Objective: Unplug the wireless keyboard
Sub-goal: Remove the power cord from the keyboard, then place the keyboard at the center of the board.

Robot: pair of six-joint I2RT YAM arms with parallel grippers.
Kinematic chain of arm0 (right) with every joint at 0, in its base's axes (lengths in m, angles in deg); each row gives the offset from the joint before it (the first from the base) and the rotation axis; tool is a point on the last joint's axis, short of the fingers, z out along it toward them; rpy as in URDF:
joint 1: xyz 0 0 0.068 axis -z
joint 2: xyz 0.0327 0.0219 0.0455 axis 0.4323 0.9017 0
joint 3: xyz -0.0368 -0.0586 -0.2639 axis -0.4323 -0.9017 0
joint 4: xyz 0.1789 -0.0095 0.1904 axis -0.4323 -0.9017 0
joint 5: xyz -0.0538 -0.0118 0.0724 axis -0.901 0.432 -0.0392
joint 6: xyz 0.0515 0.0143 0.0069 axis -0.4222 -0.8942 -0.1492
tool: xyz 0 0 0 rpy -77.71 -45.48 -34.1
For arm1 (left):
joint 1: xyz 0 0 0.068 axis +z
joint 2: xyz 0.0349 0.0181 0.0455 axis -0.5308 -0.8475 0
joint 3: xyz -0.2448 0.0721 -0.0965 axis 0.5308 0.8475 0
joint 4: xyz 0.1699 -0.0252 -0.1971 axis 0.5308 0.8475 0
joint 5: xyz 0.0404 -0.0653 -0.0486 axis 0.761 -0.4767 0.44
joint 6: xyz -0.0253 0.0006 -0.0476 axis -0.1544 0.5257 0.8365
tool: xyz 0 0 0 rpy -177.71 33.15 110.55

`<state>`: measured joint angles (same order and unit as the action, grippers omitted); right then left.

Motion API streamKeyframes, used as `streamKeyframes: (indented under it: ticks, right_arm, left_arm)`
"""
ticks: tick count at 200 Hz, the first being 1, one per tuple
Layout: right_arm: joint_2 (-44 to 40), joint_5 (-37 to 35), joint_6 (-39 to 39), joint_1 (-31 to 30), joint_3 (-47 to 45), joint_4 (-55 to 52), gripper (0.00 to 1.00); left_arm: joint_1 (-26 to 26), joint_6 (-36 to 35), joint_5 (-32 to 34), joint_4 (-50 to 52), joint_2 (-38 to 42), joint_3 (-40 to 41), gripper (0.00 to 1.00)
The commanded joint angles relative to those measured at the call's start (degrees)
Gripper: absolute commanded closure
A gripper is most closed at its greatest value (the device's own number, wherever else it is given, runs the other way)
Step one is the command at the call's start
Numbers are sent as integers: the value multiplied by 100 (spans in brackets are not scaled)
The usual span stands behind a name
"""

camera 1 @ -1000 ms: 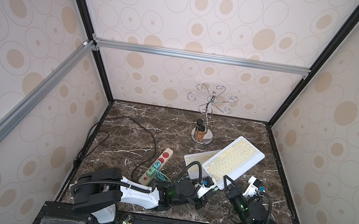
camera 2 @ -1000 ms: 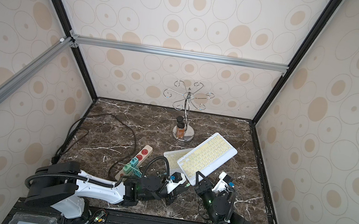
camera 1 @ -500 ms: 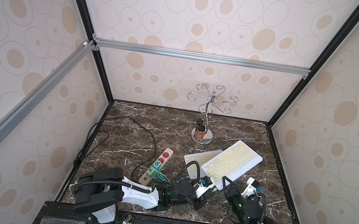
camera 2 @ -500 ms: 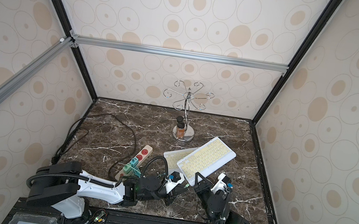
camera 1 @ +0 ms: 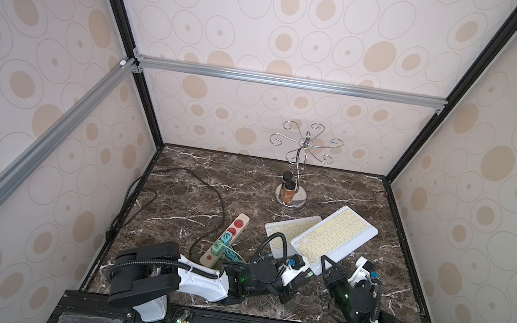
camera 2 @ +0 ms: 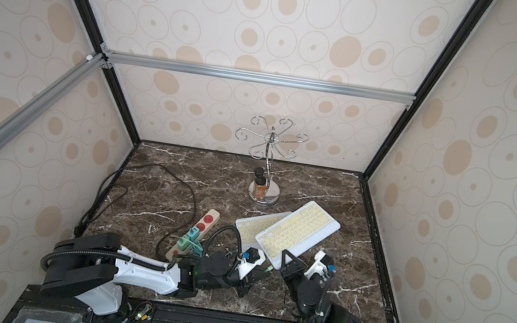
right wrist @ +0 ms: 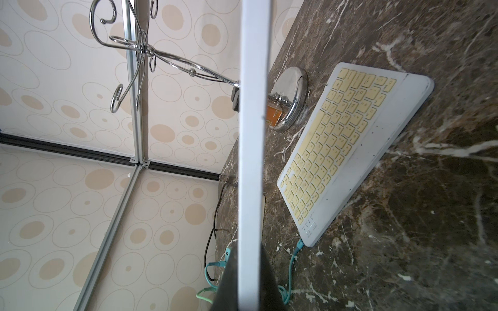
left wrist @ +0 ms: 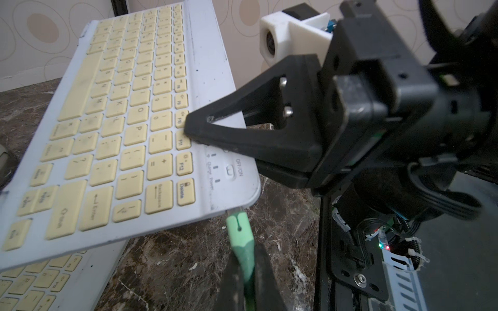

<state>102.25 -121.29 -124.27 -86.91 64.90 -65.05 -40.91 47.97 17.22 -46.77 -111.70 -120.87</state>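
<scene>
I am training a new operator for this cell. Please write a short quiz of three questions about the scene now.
1. True or false: the right gripper grips the upper keyboard by its edge.
2. The left gripper pinches: A) a green cable plug B) a mouse C) a pen.
3. Fill in: a teal ___ is plugged into the flat keyboard at its corner.
Key: 1 true; 2 A; 3 cable.

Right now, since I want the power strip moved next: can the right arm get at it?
Probably not. The right gripper has its jaws shut on the raised keyboard, and the left arm, gripping the green plug, lies across the way to the power strip.
</scene>
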Motion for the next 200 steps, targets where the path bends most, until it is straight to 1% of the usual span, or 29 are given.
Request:
streamKeyframes:
  ticks: [1,32,74,105,126,154,175,200]
  right_arm:
    - [-47,-737,-100,46,175,-599,100]
    - [-216,-761,-189,47,82,-691,100]
    - [-188,-863,-245,47,64,-711,100]
    - [-49,-964,-679,45,279,-1359,100]
    - [-12,-1031,-1319,45,334,-1885,100]
    - [297,-923,-2622,47,541,-2868,100]
    - [729,-767,-3086,45,863,-3403,100]
    - [1264,-490,-3595,45,1148,-3831,100]
  left_arm:
    - [-139,-37,-617,-577,63,-78,100]
    - [-140,-51,-688,-435,69,-124,100]
    - [-147,88,-706,-642,192,146,100]
    - [-144,52,-818,-564,193,150,100]
    - [-140,38,-862,-484,231,184,100]
    - [-143,74,-688,-410,388,425,100]
    - [-143,102,-426,-402,541,676,100]
    - [-147,87,-127,-98,588,713,100]
